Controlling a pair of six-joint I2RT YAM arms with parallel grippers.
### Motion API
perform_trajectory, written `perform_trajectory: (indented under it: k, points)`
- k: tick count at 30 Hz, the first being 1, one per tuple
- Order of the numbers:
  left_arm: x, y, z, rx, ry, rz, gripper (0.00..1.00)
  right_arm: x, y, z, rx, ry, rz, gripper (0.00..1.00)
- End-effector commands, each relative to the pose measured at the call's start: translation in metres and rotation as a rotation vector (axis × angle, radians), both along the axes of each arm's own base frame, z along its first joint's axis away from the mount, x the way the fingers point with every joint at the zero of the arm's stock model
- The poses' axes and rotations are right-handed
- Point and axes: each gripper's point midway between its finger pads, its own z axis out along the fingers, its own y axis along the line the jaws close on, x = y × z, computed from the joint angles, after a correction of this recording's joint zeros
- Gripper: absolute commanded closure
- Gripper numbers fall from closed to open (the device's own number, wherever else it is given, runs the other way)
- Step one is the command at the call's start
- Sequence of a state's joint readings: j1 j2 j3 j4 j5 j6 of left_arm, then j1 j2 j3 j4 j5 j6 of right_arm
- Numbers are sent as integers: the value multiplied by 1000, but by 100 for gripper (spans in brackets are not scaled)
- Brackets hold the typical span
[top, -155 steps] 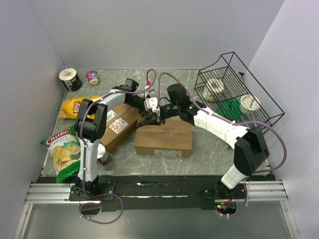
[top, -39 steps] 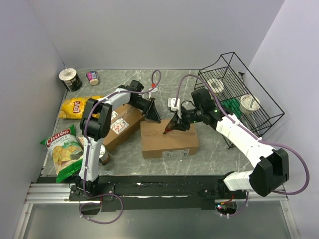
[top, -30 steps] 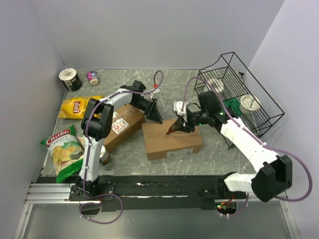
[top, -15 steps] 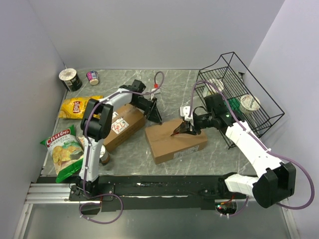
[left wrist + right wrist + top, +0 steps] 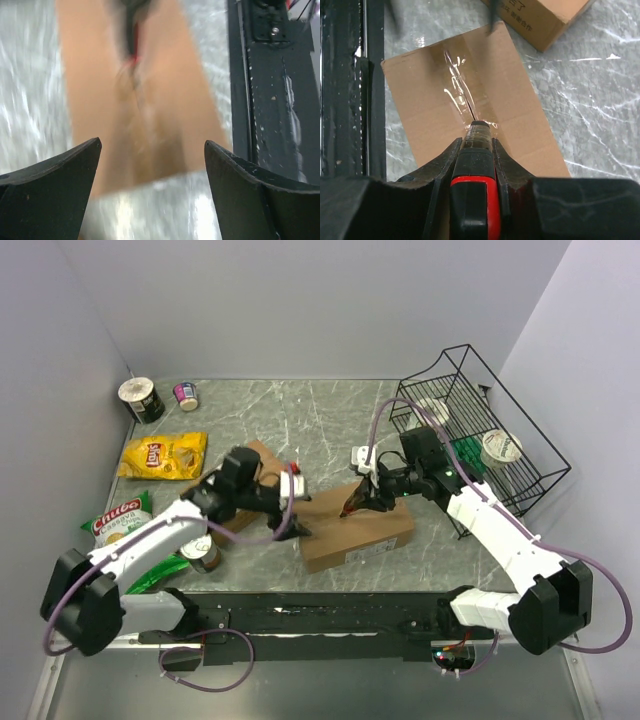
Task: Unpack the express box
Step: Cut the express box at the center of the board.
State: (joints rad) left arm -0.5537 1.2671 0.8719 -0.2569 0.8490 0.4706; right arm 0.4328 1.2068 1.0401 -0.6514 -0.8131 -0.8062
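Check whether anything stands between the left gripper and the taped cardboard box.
Nothing visible does. The open left gripper faces the cardboard box directly; the right gripper holds a cutter on the tape seam, farther along the top.

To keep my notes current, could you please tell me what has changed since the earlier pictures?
The left arm swung toward its base; the left gripper opened beside the box, which turned and slid right. The right gripper still holds the cutter on the tape. Wire basket unmoved.
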Motion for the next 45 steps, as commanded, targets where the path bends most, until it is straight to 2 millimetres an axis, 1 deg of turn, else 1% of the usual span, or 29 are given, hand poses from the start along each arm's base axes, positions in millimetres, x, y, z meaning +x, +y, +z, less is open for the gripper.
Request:
perform_trajectory:
  k: [1, 4, 5, 8, 10, 12, 14, 15, 17, 18, 19, 21, 22, 23, 24, 25, 26, 27, 29, 30, 31, 32, 34, 35, 38, 39, 40, 44, 45]
  points:
    - [7, -35, -1, -53, -286, 7, 9, 10, 6, 1, 4, 38, -57, 100]
    - [2, -50, -13, -57, -274, -5, 9, 17, 9, 2, 6, 61, -86, 100]
    - [3, -55, -11, -70, -293, -6, 9, 20, 10, 4, 7, 60, -95, 100]
    - [0, -64, -15, -75, -316, -17, 10, 30, 9, 0, -7, 74, -141, 100]
    - [-4, -66, -20, -56, -334, -19, 10, 30, 9, 0, -7, 76, -146, 100]
    - [-5, -63, -29, -14, -350, -24, 11, 30, 10, 3, 3, 79, -151, 100]
    - [2, -55, -38, 49, -370, 10, 12, 28, 11, 5, 14, 81, -153, 100]
    - [2, -47, -48, 105, -361, 17, 13, 27, 11, 8, 21, 81, -159, 100]
    - [15, -29, -55, 160, -415, 25, 15, 22, 12, 9, 27, 87, -152, 100]
    - [17, -18, -62, 184, -410, 27, 15, 17, 12, 11, 26, 72, -131, 100]
    - [30, -4, -62, 191, -411, 58, 15, 12, 13, 10, 20, 64, -102, 100]
    - [37, 7, -64, 214, -428, 38, 15, -3, 15, 9, 7, 23, -14, 100]
    - [36, 22, -77, 256, -372, 25, 15, -6, 15, 8, 3, 14, 10, 100]
    - [35, 19, -73, 241, -384, -20, 15, -9, 16, 7, 4, -8, 46, 100]
    - [34, 20, -77, 247, -370, -40, 15, -13, 15, 5, -4, -3, 68, 100]
    - [27, 23, -83, 268, -337, -68, 15, -13, 16, 6, 2, -16, 87, 100]
    - [25, 19, -79, 249, -340, -107, 15, -15, 17, 7, 5, -51, 125, 100]
    - [21, 17, -85, 254, -313, -125, 16, -16, 18, 10, 14, -69, 141, 100]
    - [20, 16, -86, 258, -281, -138, 17, -12, 18, 10, 9, -86, 136, 100]
    - [21, 16, -92, 275, -263, -141, 18, -8, 17, 8, -10, -81, 124, 100]
    - [21, 17, -95, 287, -257, -143, 18, -7, 15, 11, -24, -69, 115, 100]
    - [23, 18, -97, 302, -253, -141, 19, -3, 15, 7, -40, -31, 85, 100]
    - [27, 22, -106, 341, -248, -130, 20, 7, 11, 7, -64, -9, -3, 100]
    - [27, 24, -108, 352, -246, -130, 21, 7, 11, 7, -63, 44, -57, 100]
    - [26, 26, -112, 369, -237, -120, 22, 1, 8, 3, -76, 118, -137, 100]
    - [25, 26, -116, 378, -225, -120, 23, -1, 6, -1, -85, 129, -154, 100]
    - [26, 28, -119, 396, -224, -116, 24, -4, 2, -10, -108, 140, -165, 100]
    - [28, 32, -128, 440, -208, -101, 27, -4, -6, -12, -116, 156, -255, 100]
    - [27, 34, -131, 452, -200, -104, 28, -8, -7, -10, -114, 157, -246, 100]
